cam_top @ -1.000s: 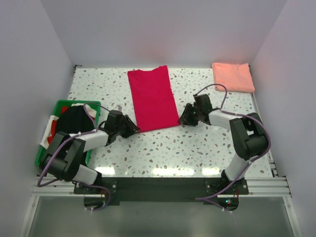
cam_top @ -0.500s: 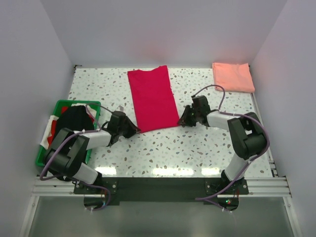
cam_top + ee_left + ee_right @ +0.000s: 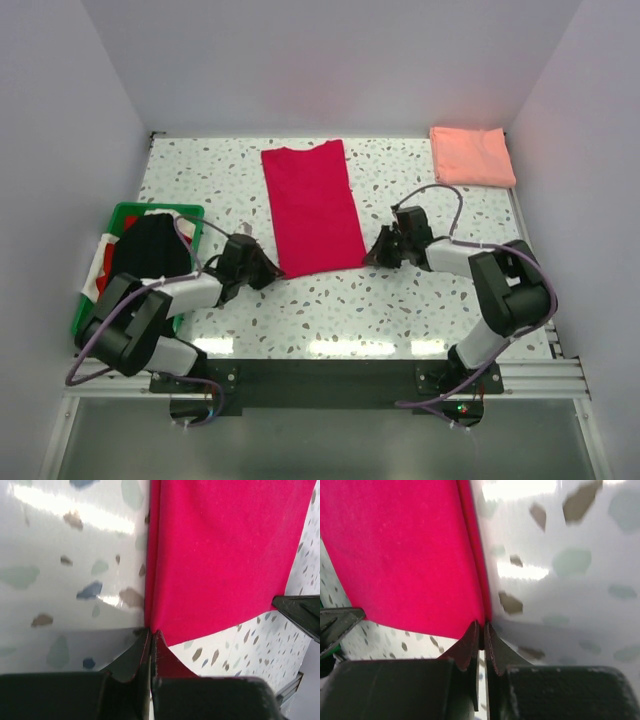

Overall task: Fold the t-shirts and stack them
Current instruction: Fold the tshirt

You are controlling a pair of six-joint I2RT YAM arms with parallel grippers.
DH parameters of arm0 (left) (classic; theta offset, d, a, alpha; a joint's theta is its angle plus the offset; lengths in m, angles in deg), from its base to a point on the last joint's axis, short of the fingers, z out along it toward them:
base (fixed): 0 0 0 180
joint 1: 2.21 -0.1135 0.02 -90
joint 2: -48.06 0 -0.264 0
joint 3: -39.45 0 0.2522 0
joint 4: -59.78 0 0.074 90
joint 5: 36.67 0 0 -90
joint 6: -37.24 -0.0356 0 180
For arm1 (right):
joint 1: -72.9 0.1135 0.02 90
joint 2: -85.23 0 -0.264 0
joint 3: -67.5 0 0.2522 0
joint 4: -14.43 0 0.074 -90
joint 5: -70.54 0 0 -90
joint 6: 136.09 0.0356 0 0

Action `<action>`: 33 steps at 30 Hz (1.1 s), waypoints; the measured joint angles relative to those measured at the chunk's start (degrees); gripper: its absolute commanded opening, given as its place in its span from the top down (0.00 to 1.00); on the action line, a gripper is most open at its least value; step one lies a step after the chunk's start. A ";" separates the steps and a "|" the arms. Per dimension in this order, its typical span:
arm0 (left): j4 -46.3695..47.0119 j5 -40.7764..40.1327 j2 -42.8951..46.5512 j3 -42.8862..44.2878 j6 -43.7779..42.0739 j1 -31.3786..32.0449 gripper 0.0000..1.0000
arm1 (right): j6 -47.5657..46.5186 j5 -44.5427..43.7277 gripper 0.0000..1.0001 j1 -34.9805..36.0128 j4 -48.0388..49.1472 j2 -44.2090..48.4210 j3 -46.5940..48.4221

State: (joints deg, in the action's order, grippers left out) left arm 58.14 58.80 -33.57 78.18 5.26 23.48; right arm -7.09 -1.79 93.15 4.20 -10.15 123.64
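Note:
A crimson red t-shirt (image 3: 312, 205), folded into a long strip, lies lengthwise in the middle of the table. My left gripper (image 3: 274, 270) is shut on its near left corner, and in the left wrist view the gripper (image 3: 151, 634) pinches the red cloth (image 3: 220, 555) right at its edge. My right gripper (image 3: 372, 258) is shut on the near right corner. The right wrist view shows that gripper (image 3: 483, 626) closed on the cloth's (image 3: 400, 555) folded edge. A salmon pink t-shirt (image 3: 472, 155) lies folded at the back right corner.
A green crate (image 3: 125, 210) stands at the left table edge with dark cloth (image 3: 150, 250) heaped in it. The speckled table (image 3: 400, 300) is walled on the left, back and right. Both forearms lie low over the table on either side of the red shirt.
Both grippers have closed on the red shirt's near corners. The near hem now bows between them, and the shirt has shifted slightly right.

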 measured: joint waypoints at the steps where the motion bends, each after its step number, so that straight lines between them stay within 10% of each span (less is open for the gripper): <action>1: -0.68 -0.15 1.49 -1.01 0.02 0.66 1.00 | 0.02 0.26 1.00 0.00 0.04 1.55 -1.77; 20: -23.34 -7.98 33.70 -13.14 12.15 24.41 1.00 | 4.09 4.33 1.00 2.58 -19.12 54.97 -27.89; 33: -31.71 -12.70 35.28 -2.67 12.94 24.74 1.00 | 1.31 -0.20 1.00 2.67 -29.53 52.96 -20.65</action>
State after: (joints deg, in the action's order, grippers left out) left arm 26.43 46.10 1.71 75.51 18.20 48.22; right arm -5.78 -1.99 95.81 -25.33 42.81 102.98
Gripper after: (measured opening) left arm 0.024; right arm 0.039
